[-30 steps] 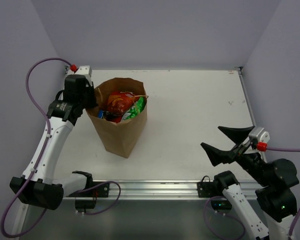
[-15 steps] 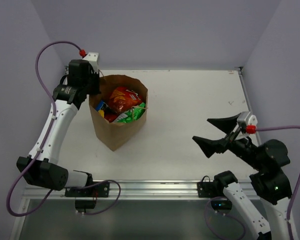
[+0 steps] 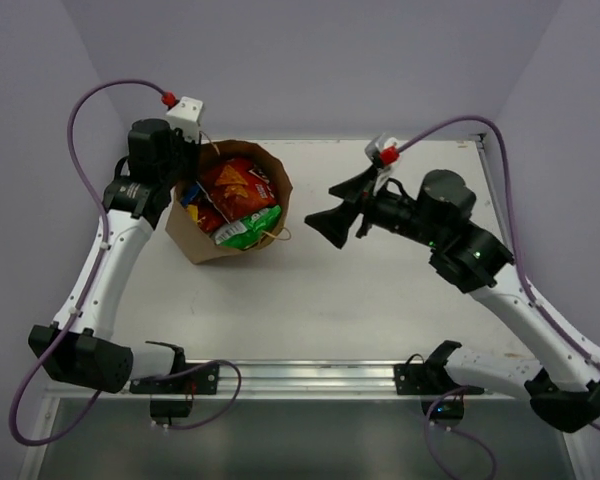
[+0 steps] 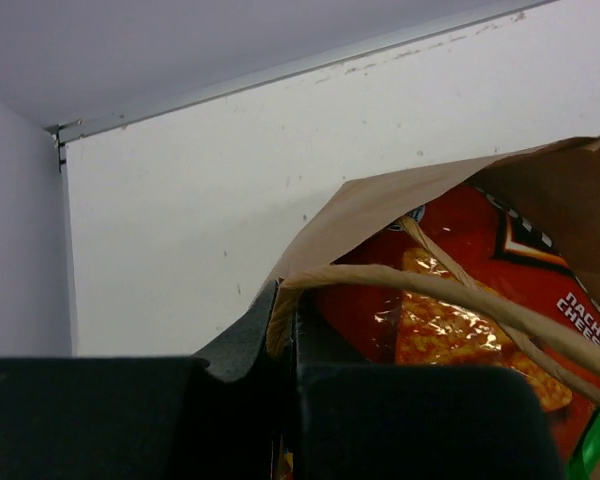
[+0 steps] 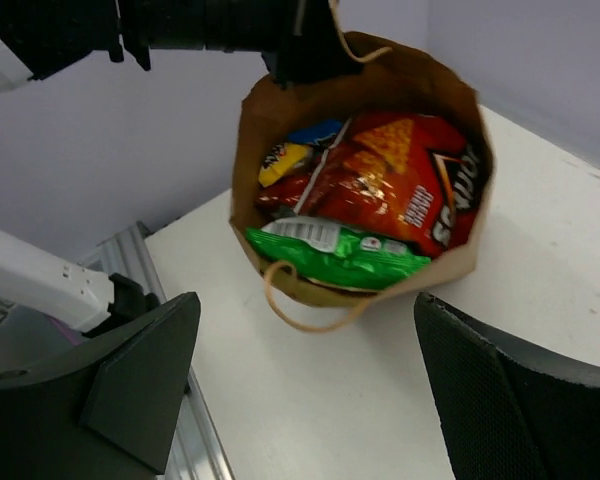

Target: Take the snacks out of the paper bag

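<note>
1. The left claw is clenched on the far rim of the paper bag. The brown paper is pinched flat between its fingers, and one twisted handle trails off just beside them.
2. That grip seems meant to tip and steady the bag. Its mouth leans away from the left claw and faces the right claw, so the contents show instead of hiding behind tall walls.
3. The right claw is released and holds nothing, its jaws spread wide. It hovers near the mouth but apart from it, with the opening straight ahead between its fingers.
4. The snacks sit inside the bag. A red-orange Doritos bag fills the middle, and a white-green chip bag lies across the lip closest to the right claw. A small yellow wrapper and a blue wrapper sit deeper, toward the left claw.
5. Nothing looks removed yet, and the green packet seems the easiest first pick.
</note>
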Available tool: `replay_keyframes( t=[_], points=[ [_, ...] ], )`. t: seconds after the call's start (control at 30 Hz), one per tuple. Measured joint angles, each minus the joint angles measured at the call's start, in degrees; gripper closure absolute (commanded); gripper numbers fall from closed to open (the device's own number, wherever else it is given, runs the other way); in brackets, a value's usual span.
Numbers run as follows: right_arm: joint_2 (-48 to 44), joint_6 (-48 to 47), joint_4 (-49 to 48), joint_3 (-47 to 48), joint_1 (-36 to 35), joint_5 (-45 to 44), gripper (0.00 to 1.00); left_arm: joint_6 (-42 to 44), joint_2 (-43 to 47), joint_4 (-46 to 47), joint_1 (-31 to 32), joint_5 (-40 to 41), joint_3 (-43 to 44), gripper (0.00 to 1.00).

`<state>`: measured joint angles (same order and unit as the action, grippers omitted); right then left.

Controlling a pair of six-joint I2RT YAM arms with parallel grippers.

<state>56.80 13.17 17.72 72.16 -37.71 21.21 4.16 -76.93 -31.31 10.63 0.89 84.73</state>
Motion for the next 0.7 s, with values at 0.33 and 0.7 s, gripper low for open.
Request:
replay_keyframes(
  t=[0.33, 0.7],
  points=[
    [23.76, -2.29, -9.73, 7.41, -19.1, -17.68, 0.31, 0.15, 15.98, 7.04, 2.32, -4.81, -16.37, 1.0],
    [33.86, 2.67, -23.89, 8.0, -27.65, -32.92, 0.47, -1.55, 17.9, 7.26, 3.02, -5.38, -17.97, 1.0]
  ],
)
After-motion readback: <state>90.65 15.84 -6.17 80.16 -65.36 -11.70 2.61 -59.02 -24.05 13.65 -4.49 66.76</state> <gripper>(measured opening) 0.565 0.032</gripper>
